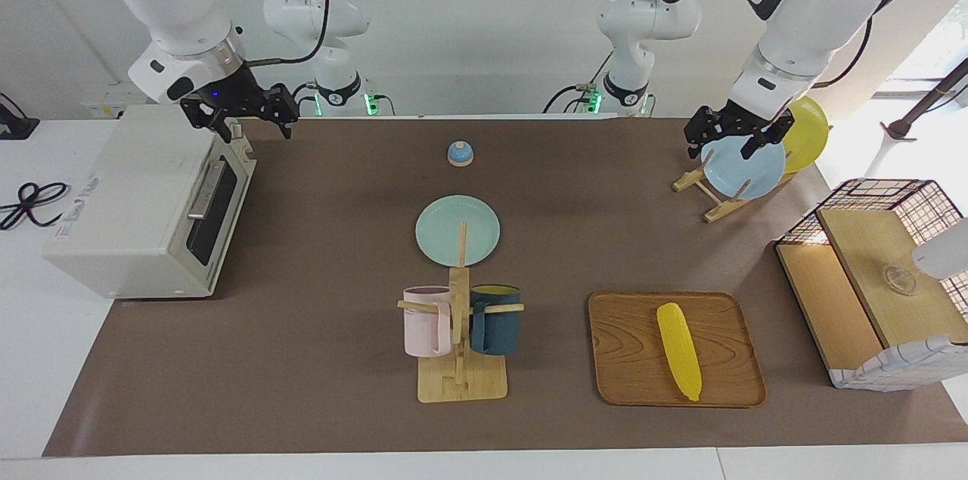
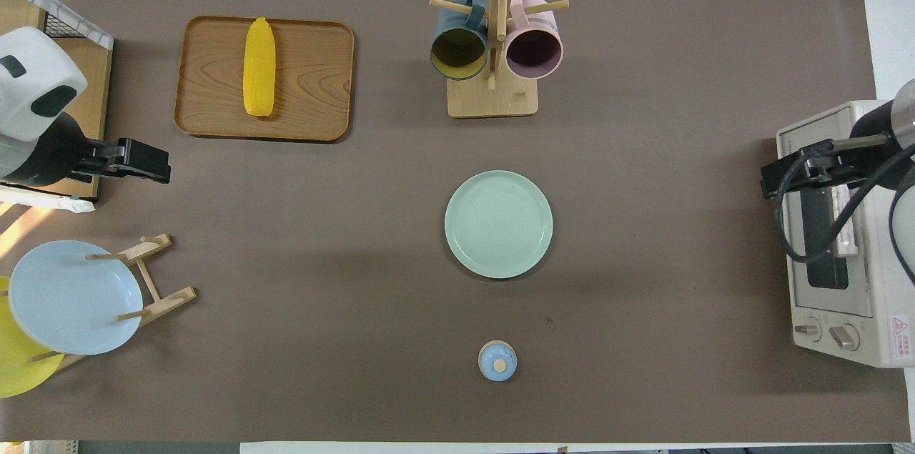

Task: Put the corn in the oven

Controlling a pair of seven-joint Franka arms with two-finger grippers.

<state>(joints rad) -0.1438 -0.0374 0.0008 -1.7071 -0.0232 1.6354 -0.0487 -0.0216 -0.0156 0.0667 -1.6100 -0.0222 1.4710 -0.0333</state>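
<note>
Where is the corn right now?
The corn lies flat on the wooden tray toward the left arm's end of the table, beside the mug rack and farther from the robots than the plate rack.
</note>
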